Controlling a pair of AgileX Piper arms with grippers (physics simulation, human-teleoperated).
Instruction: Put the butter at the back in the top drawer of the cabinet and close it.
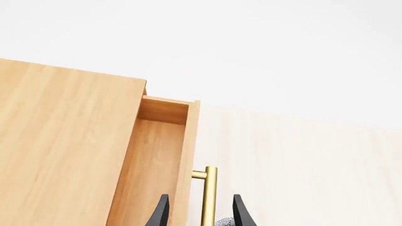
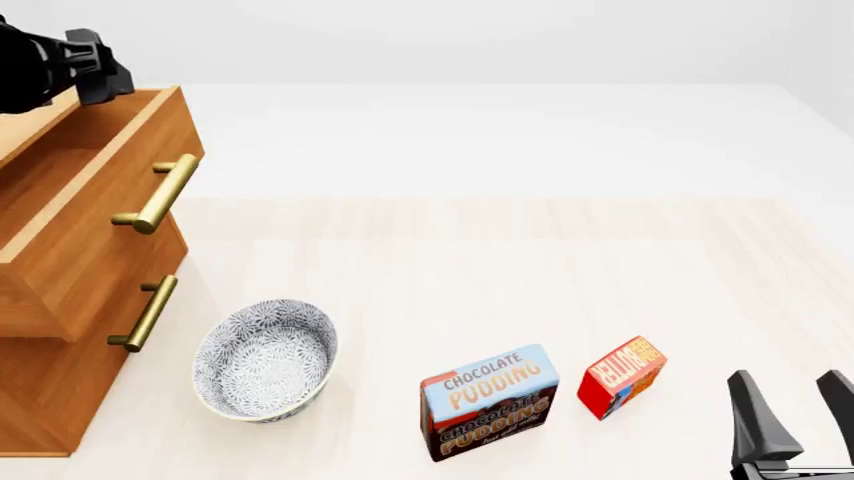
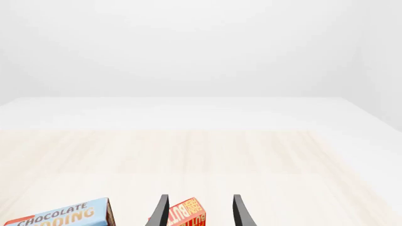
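Butter (image 2: 622, 376) stands on the counter (image 2: 534, 260) just beside the pudding box (image 2: 489, 400), well apart from the cabinet (image 2: 54, 330), whose top drawer (image 2: 100, 190) is pulled out. It looks a light, stiff carton with smooth faces, likely to slip or tip if nudged, so a grip across its two broad faces, low and centred, seems safest. Right claw (image 2: 787, 400) sits near it, jaws wide, holding nothing. Left claw (image 1: 199, 212) is spread above the drawer's far end, not pinching its handle.

The small red butter box (image 2: 622, 375) stands on the table, well right of the wooden cabinet (image 2: 40, 390) — its top drawer (image 2: 94, 215) pulled open.
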